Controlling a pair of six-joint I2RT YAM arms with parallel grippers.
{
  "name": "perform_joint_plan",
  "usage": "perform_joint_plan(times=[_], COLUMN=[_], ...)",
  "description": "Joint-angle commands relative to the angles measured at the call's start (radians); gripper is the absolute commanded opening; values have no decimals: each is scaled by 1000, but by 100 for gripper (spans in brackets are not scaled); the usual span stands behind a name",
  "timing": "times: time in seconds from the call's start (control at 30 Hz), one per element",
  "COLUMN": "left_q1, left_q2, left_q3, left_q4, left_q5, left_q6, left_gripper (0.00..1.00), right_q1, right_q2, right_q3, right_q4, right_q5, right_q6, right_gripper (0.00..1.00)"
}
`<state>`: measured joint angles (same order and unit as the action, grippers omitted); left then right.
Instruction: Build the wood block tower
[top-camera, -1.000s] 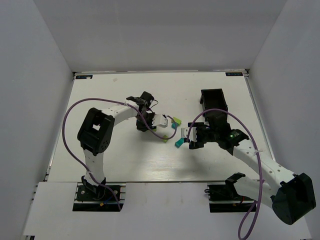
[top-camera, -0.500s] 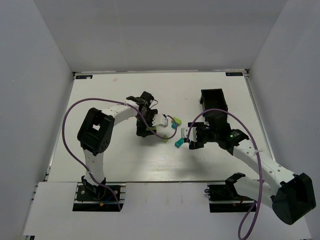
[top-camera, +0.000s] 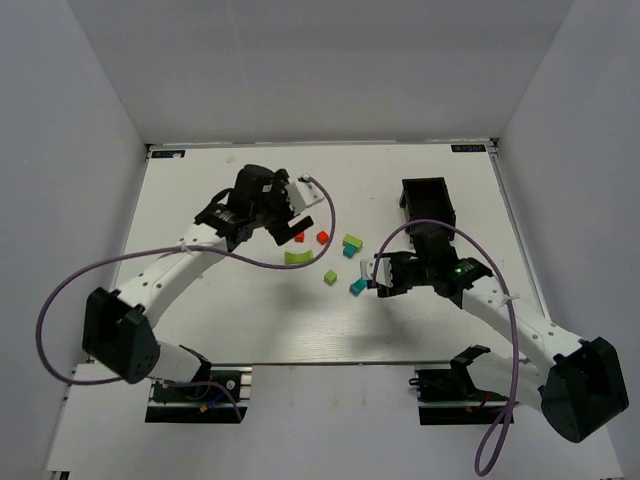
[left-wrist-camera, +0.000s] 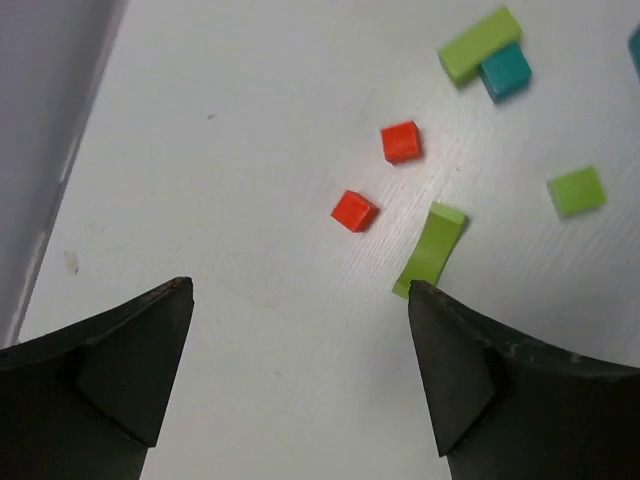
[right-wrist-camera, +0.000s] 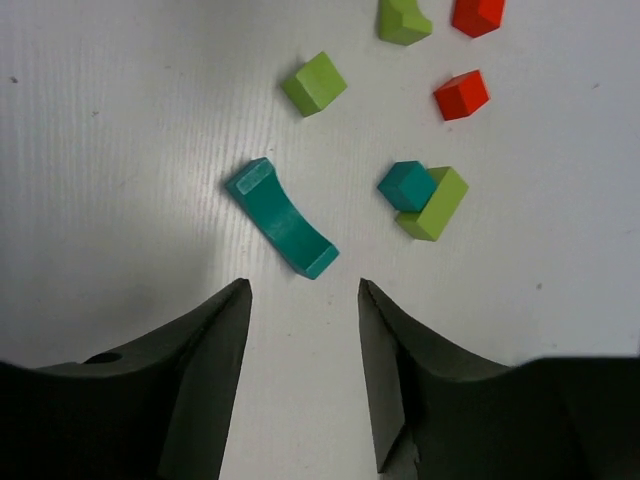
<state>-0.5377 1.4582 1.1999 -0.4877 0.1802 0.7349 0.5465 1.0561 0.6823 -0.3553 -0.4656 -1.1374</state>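
1. Plainly, no tower stands yet: its blocks lie loose on the table, in the middle ground between the two arms.
2. We see the left gripper spread wide with nothing between its jaws. It hangs above bare table, with two red cubes and the green arch just ahead of it.
3. We judge that height and wide spread suit looking over the pieces rather than closing on one.
4. The right gripper sits low, its jaws apart and holding nothing, with the teal arch lying just in front of the gap.
5. We take that as lining up for a pick. The arch lies slantwise to the jaws, so the wrist may need a turn before closing.
6. The teal cube sits against the lime bar, the only two pieces touching. We cannot tell whether it rests partly on the bar.
7. The lime cube lies alone, apart from the rest.
8. We reckon the bar would make the steadiest base, since it is flat and long.
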Motion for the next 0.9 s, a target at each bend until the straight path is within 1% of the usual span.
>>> perform_joint_plan(times=[0.0,0.03,0.07,0.1,0.17,0.2,0.23,0.27,0.3,0.33,0.37,0.4,0.43,0.47,0.5,0.57,0.7,0.87], left_q1=[2,2,2,2,2,2,2,2,2,2,-7,-7,-7,-7,-7,-7,-7,-7], left_q2=[-107,-123,-145,-185,-225,-242,-268,-280,-294,-312,-365,-395,-422,-447,-487,-521,-541,-541], left_q3=[-36,-45,-55,-80,-118,-149,-158,-158,-172,-186,-206,-245,-259,-269,-282,-310,-322,-322], left_q4=[132,132,132,132,142,143,127,112,100,100,109,122,136,149,149,161,172,163], left_q5=[-125,-171,-171,-142,-90,-90,-62,-62,-74,-103,-104,-104,-81,-81,-81,-81,-62,-53], left_q6=[-384,-490,-518,-546,-619,-678,-687,-687,-698,-698,-698,-698,-698,-698,-698,-707,-707,-707], left_gripper=[97,81,69,54,14,13,17,33,41,45,54,59,59,61,67,72,72,72], right_q1=[7,4,6,7,7,12,9,10,10,10,15,16,18,20,20,18,17,18], right_q2=[22,42,59,68,119,139,154,185,221,260,275,307,339,352,390,415,508,556], right_q3=[-23,-24,-27,-24,-1,20,35,61,91,108,117,155,163,178,195,220,261,275], right_q4=[-5,-16,-20,-22,-39,-63,-91,-118,-134,-151,-168,-169,-171,-168,-169,-165,-168,-169], right_q5=[-48,-68,-74,-77,-88,-96,-94,-100,-102,-100,-94,-88,-84,-62,-50,-21,28,61], right_q6=[-92,-113,-139,-191,-243,-258,-286,-304,-318,-343,-340,-338,-346,-348,-348,-349,-366,-375], right_gripper=[51,34,28,27,27,28,32,36,48,53,57,58,60,60,61,62,62,62])
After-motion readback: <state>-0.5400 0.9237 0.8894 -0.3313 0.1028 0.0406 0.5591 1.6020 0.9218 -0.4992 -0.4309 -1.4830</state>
